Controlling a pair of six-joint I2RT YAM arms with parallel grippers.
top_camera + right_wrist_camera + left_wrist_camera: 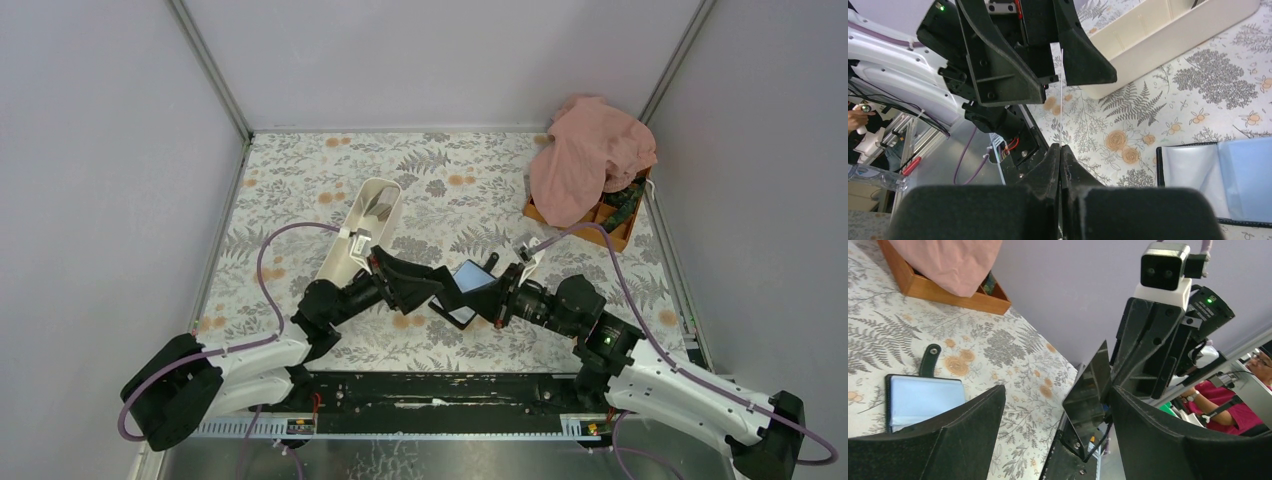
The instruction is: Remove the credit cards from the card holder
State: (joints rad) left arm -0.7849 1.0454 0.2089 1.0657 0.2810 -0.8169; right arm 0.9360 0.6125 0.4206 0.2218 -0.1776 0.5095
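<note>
One credit card point(1062, 100), pinched in the closed right gripper point(1060, 155), stands between the jaws of the wide-open left gripper point(1058, 390); a handover seems due, so left must close squarely on it

Robotics lab, closed test cell. Past the left fingers point(948, 440), outside the cell: a person in a red top point(1233, 412), glasses on, among metal framing. Past the right fingers point(1048, 170), off to their left: a bare hand point(855, 114) gripping something small, more bare metal racking. Well beyond both sets of fingers, far side and both flanks: plain lilac-grey panels point(420, 60) set in aluminium posts point(212, 75). Under the fingers: fern-and-flower printed cloth point(300, 180) over the bench, homely dressing only. Behind the fingers, near edge: black mounting rail point(440, 392), loose purple cables point(262, 265).
</note>
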